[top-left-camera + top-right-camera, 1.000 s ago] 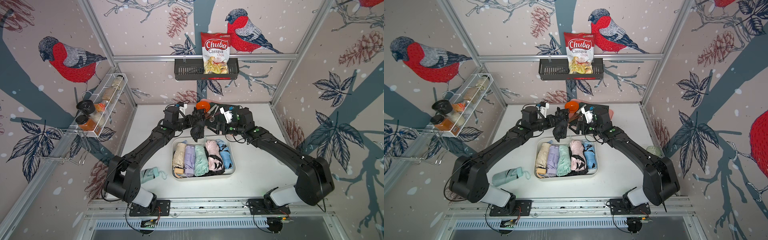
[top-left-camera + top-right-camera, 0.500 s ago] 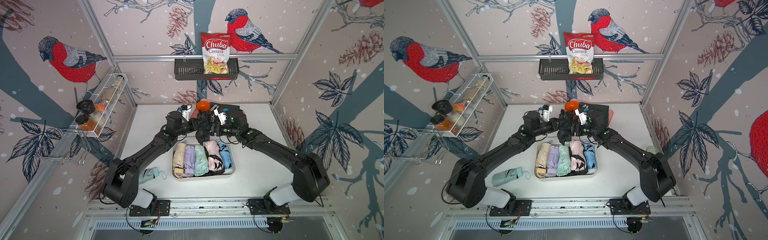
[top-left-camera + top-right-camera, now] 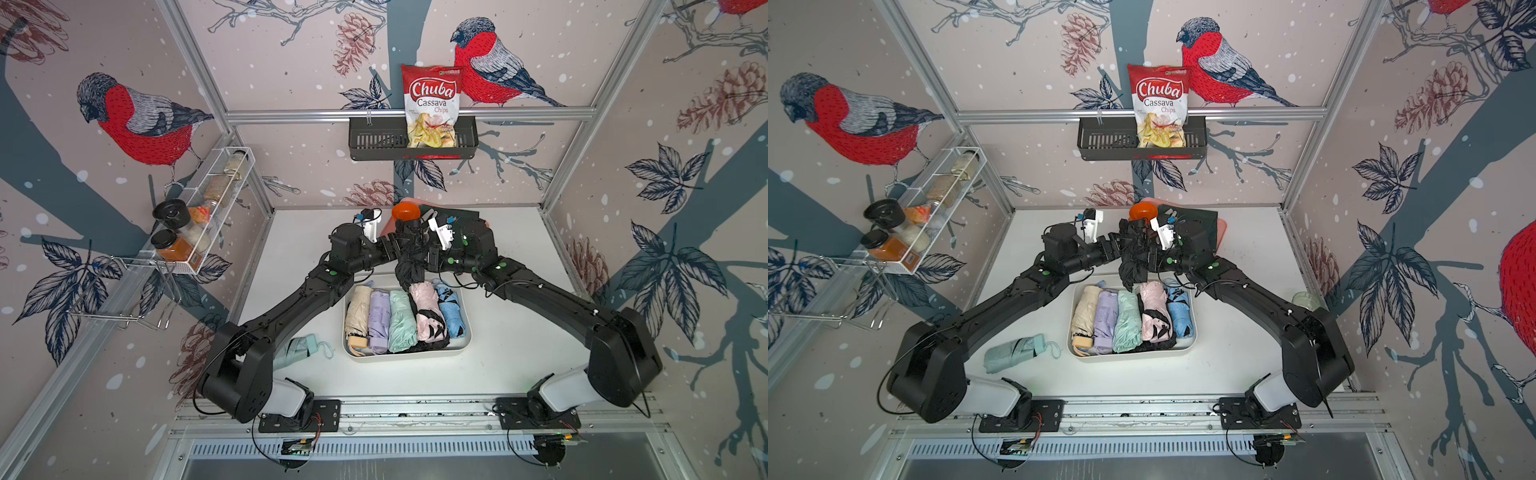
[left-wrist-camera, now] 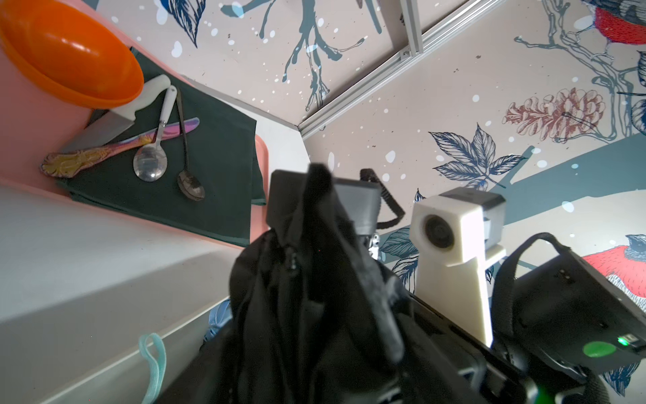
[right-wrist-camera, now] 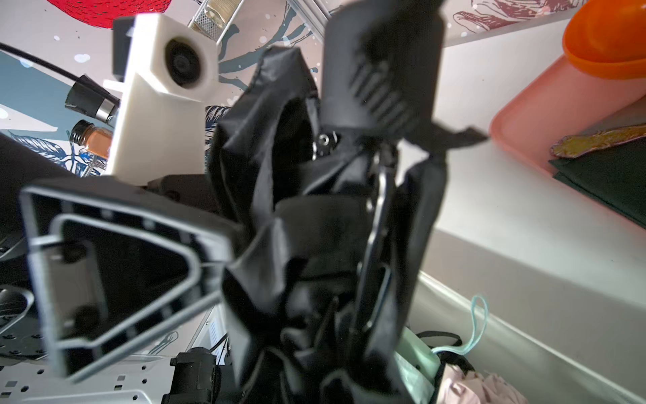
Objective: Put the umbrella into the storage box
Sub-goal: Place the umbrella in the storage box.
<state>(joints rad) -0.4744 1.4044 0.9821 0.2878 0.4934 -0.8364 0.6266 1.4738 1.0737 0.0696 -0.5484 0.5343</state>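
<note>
Black folded fabric umbrella (image 3: 409, 268) hangs over the far rim of the cream-white rectangular plastic storage box (image 3: 419, 356), not yet inside. The right gripper (image 3: 426, 254) appears to have its fingers pinched on the fabric; on the left gripper the finger spread cannot be told. Five pastel folded umbrellas (image 3: 401, 326) lie in the box. A mint-green folded umbrella (image 3: 1013, 353) waits on the white table (image 3: 519, 340), near left.
</note>
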